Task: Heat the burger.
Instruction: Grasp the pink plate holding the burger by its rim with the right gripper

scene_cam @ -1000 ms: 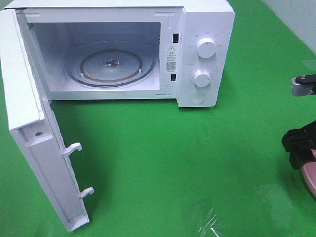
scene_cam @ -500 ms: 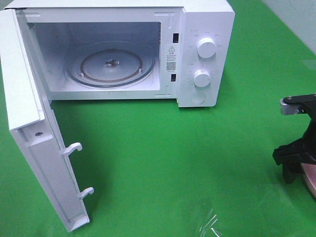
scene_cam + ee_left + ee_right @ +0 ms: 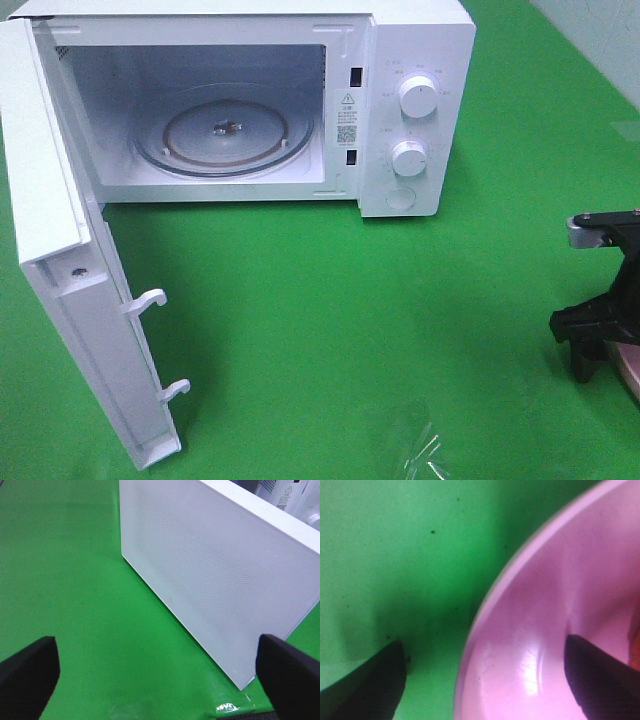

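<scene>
The burger is out of view in the exterior high view; a thin orange-brown sliver at the edge of the right wrist view may be it, I cannot tell. The round pink plate shows only as a sliver at the right edge of the exterior high view. It fills much of the right wrist view. My right gripper is open, low over the plate's rim, with one finger over the green cloth and one over the plate's inside. My left gripper is open and empty, facing the microwave door's outer face.
The white microwave stands at the back with its door swung wide open to the left. The door's outer face shows in the left wrist view. The glass turntable is bare. A bit of clear film lies on the green cloth.
My right gripper has moved down and a little left, and now covers more of the pink plate's edge. The microwave and its door have not moved.
</scene>
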Action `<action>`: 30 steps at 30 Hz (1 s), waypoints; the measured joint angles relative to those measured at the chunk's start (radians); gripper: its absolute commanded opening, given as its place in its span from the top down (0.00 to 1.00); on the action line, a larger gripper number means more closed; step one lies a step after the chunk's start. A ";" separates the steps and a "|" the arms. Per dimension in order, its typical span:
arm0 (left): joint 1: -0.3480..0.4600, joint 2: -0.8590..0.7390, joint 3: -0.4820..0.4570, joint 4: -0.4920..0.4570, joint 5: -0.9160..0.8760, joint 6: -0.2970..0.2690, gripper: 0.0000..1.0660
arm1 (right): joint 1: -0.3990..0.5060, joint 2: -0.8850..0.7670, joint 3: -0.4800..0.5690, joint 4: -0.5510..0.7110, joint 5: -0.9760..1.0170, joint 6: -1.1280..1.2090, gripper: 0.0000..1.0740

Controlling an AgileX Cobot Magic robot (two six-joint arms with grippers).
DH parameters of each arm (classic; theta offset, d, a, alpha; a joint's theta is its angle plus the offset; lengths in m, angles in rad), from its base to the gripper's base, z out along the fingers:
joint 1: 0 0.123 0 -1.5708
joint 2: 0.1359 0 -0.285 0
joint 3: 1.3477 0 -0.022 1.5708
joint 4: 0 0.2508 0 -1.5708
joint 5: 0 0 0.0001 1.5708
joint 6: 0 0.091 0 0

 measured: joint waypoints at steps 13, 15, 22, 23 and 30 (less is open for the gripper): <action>0.000 0.000 0.000 0.000 0.000 0.000 0.04 | 0.000 0.007 -0.002 -0.006 0.007 0.001 0.87; 0.000 0.000 0.000 0.000 0.000 0.000 0.04 | 0.001 0.006 -0.004 -0.003 0.012 0.001 0.96; 0.000 0.000 0.000 0.001 0.000 0.000 0.04 | 0.002 0.005 -0.005 -0.004 0.024 0.001 1.00; 0.000 0.000 0.000 0.001 0.000 0.000 0.04 | 0.002 0.005 -0.005 -0.004 0.024 0.001 1.00; 0.000 0.000 0.000 0.001 0.000 0.000 0.04 | 0.012 0.004 -0.007 -0.016 0.044 0.004 1.00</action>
